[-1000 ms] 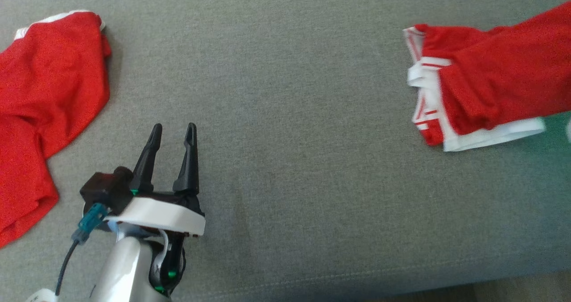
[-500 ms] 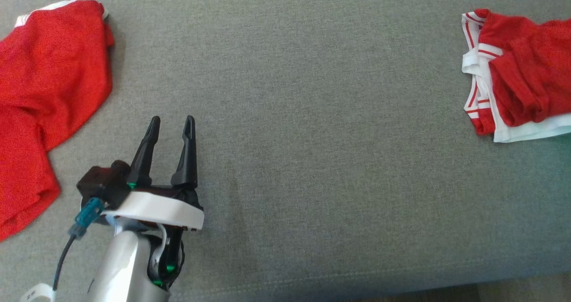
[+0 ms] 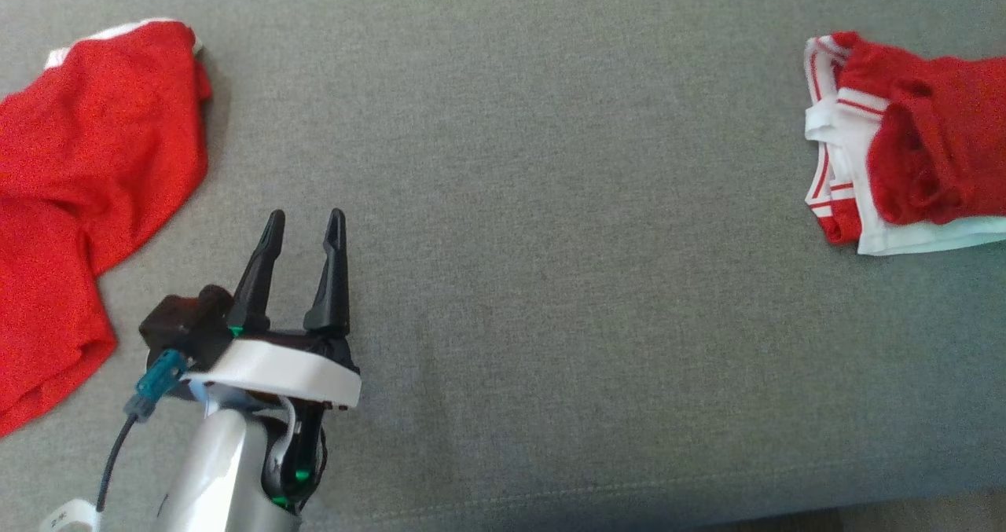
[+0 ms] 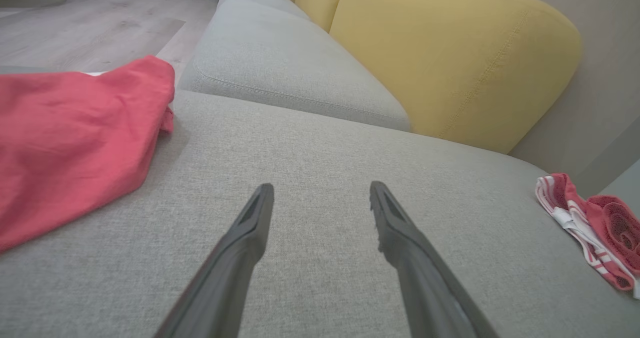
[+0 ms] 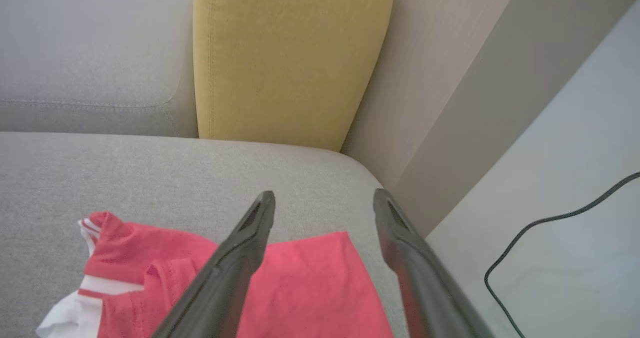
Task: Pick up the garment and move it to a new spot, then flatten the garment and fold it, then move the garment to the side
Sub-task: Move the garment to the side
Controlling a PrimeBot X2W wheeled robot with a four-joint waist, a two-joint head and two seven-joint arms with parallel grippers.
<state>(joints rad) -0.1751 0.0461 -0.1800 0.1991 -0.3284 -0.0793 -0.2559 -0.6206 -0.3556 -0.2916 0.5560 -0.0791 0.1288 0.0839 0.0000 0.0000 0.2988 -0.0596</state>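
Red cloth lies at both ends of the grey cushion (image 3: 550,202). A rumpled garment (image 3: 86,147) is seen at 9 o'clock in the head view, and a folded bundle (image 3: 919,147) with white trim at 3 o'clock. The left gripper (image 3: 306,218) is held at 7 o'clock, its fingers parted and empty, near the garment's edge but apart from it. In the right wrist view the right gripper (image 5: 324,195) is likewise spread and empty, poised over the bundle. The bundle is judged to be already set aside, so picking up the rumpled garment is taken as the step in hand. A thick fold at its 3 o'clock edge should be pinched, not the cushion beneath. The cloth should be lifted clear before it is carried toward the middle.
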